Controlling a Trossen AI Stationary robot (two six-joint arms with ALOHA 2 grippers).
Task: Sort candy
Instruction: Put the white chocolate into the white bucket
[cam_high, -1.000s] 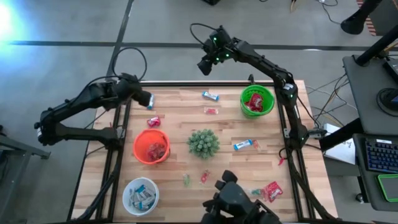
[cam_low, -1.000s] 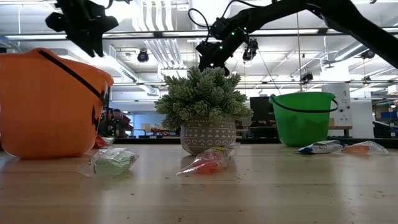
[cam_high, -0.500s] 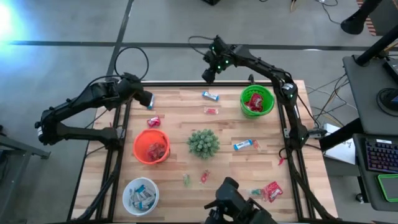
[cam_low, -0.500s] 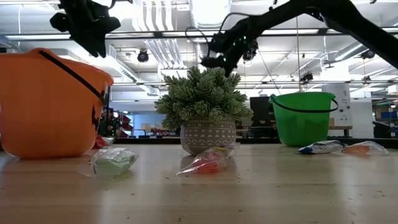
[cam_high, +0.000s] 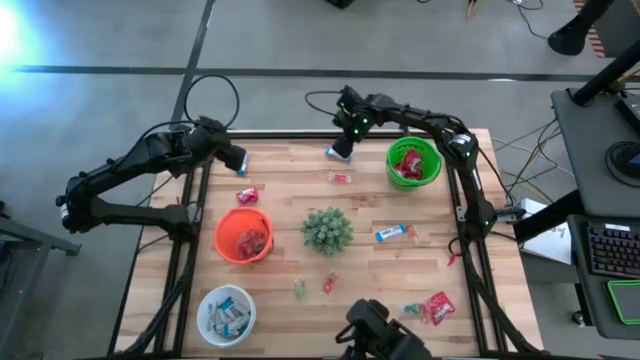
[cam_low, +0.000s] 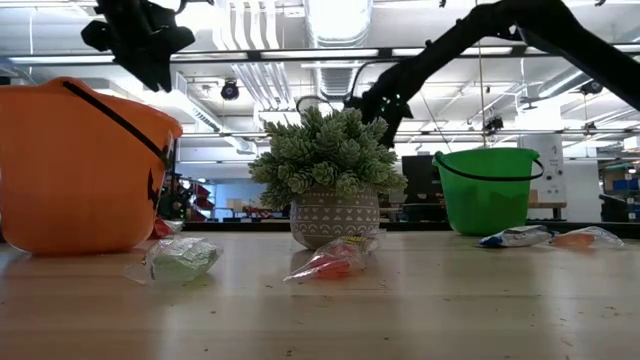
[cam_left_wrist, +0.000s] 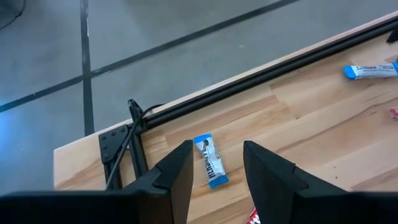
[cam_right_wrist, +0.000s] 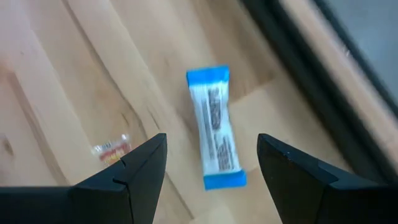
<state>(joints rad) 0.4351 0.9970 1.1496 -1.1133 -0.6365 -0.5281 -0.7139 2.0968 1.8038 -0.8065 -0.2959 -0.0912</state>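
candy (cam_high: 395, 233) — scattered, some in bowls

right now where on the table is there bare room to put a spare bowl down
Free: the near-right stretch between the plant and the red packets. Crowded: the far edge by the green bowl, where the right claw hangs over a blue bar.

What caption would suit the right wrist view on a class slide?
Open right gripper poised over a blue-and-white candy bar on the wooden table.
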